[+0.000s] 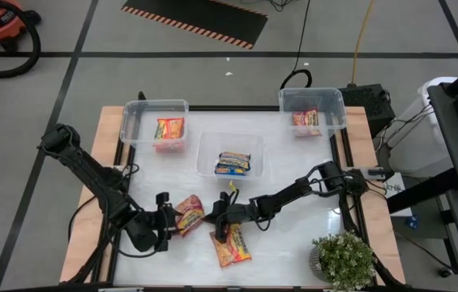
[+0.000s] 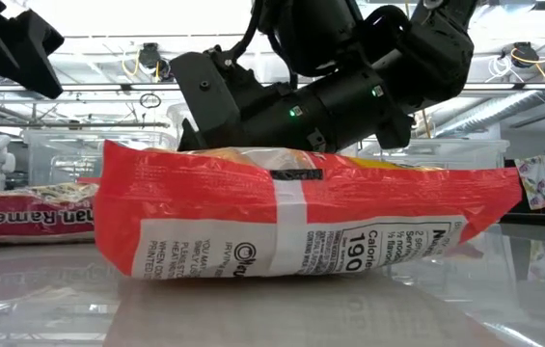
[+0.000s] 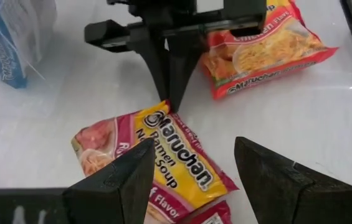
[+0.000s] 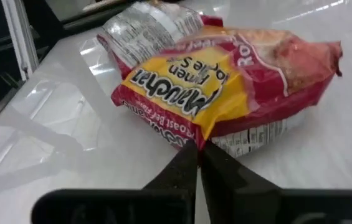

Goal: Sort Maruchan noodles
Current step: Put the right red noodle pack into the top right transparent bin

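White worktop (image 1: 293,166): I see the right end effector (image 1: 215,216) clenched on a corner of the red-pink noodle packet (image 1: 189,215). Left end effector (image 1: 166,221) released beside it; orange packet (image 1: 232,246) lies nearby.

Glossy plastic noodle packets (image 3: 163,158)

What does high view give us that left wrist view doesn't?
High only: three bins, each with a packet inside, both whole arms, the plant, and the floor around the table.
Left wrist only: the red-pink packet's Maruchan print readable.
Both: the right gripper shut at that packet's corner, and the orange packet lying beyond it.
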Controlling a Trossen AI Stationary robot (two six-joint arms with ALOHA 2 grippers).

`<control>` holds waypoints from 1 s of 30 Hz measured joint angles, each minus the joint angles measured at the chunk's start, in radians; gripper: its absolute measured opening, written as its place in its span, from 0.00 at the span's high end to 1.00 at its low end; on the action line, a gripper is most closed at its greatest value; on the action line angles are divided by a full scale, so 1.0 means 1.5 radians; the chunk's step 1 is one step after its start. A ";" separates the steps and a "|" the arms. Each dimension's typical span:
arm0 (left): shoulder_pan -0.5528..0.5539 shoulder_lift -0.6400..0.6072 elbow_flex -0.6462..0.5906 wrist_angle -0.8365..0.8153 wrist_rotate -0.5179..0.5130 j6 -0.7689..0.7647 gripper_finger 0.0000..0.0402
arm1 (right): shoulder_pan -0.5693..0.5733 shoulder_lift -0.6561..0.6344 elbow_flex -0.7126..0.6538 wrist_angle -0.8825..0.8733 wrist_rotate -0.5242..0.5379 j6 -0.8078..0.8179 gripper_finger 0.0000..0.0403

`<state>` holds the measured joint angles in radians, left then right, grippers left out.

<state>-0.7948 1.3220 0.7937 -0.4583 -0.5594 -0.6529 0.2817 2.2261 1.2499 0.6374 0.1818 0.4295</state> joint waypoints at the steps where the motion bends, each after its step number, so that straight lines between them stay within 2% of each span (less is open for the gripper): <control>1: 0.000 0.000 0.000 0.000 0.000 0.000 0.44 | 0.000 0.000 0.000 0.008 0.000 0.000 0.98; 6: 0.000 0.000 0.000 -0.013 -0.005 -0.004 0.44 | 0.000 -0.028 0.000 0.026 0.001 -0.032 0.99; 13: -0.005 0.000 0.000 -0.005 -0.045 -0.027 0.44 | 0.001 -0.087 0.000 0.002 0.020 -0.083 1.00; 21: -0.008 0.000 0.000 0.001 -0.139 -0.005 0.44 | -0.006 -0.141 0.000 -0.044 0.084 -0.017 1.00; 30: 0.022 0.000 0.000 0.005 -0.141 -0.047 0.44 | -0.019 -0.146 0.000 -0.022 0.091 -0.015 1.00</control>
<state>-0.7625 1.3220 0.7937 -0.4515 -0.7716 -0.7229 0.2528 2.0070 1.2499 0.6049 0.3181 0.4076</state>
